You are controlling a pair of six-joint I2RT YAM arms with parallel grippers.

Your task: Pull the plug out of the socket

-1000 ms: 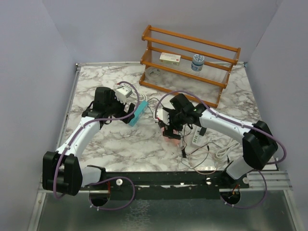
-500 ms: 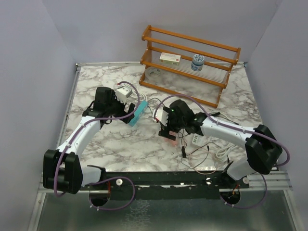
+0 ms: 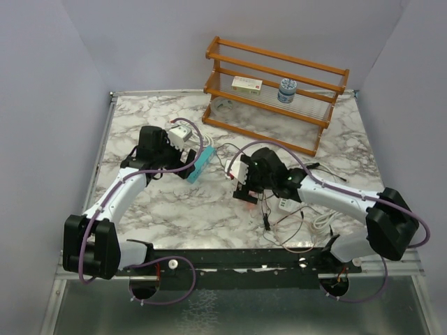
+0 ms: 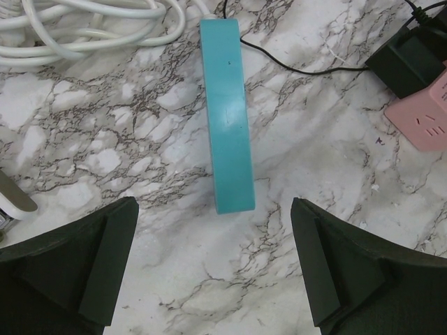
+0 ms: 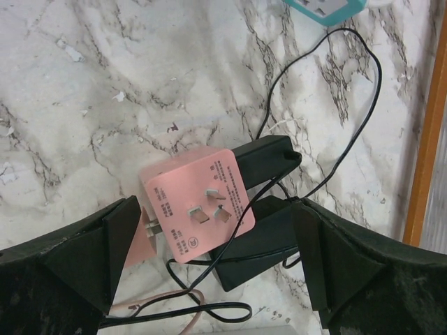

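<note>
A pink cube socket (image 5: 199, 206) lies on the marble with its three prongs facing up. Two black plugs (image 5: 262, 159) and a pink plug (image 5: 148, 236) sit against its sides, with thin black wires looping round. My right gripper (image 5: 216, 216) is open wide just above it, one finger on each side, touching nothing. In the top view the right gripper (image 3: 243, 183) hovers over the pink socket (image 3: 244, 199). My left gripper (image 4: 214, 234) is open and empty, just short of the near end of a teal power strip (image 4: 227, 115), which also shows in the top view (image 3: 199, 166).
A wooden rack (image 3: 279, 94) stands at the back with a small box (image 3: 246, 85) and a jar (image 3: 287, 91). A white adapter (image 3: 286, 202) and coiled white cable (image 3: 321, 220) lie right of the socket. More white cable (image 4: 84, 21) lies beyond the teal strip.
My right arm has swung, and its gripper has turned in place over the pink socket. The left arm has not moved.
</note>
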